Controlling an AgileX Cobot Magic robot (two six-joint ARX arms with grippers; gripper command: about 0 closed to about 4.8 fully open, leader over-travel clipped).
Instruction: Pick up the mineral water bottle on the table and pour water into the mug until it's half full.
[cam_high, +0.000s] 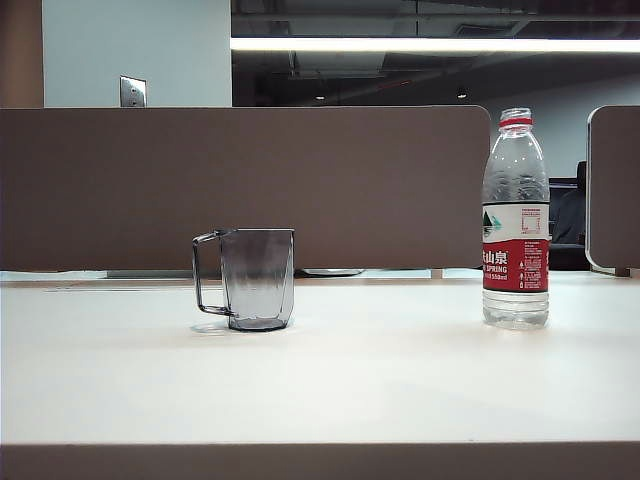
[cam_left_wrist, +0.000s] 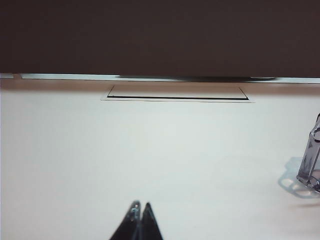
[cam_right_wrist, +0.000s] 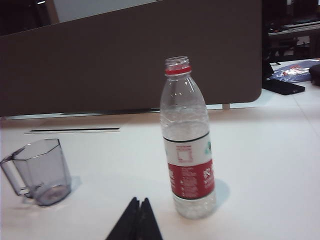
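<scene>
The uncapped mineral water bottle (cam_right_wrist: 188, 145) (thin, squashy plastic, partly full) wants a gentle grip at its label; right gripper (cam_right_wrist: 138, 202) and left gripper (cam_left_wrist: 139, 206) hang closed, empty.

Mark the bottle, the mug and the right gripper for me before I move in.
mineral water bottle (cam_high: 516, 265), exterior view, on its red label.
mug (cam_high: 257, 278), exterior view, on its front wall.
right gripper (cam_right_wrist: 140, 204), right wrist view, at the closed fingertips, short of the bottle.
</scene>
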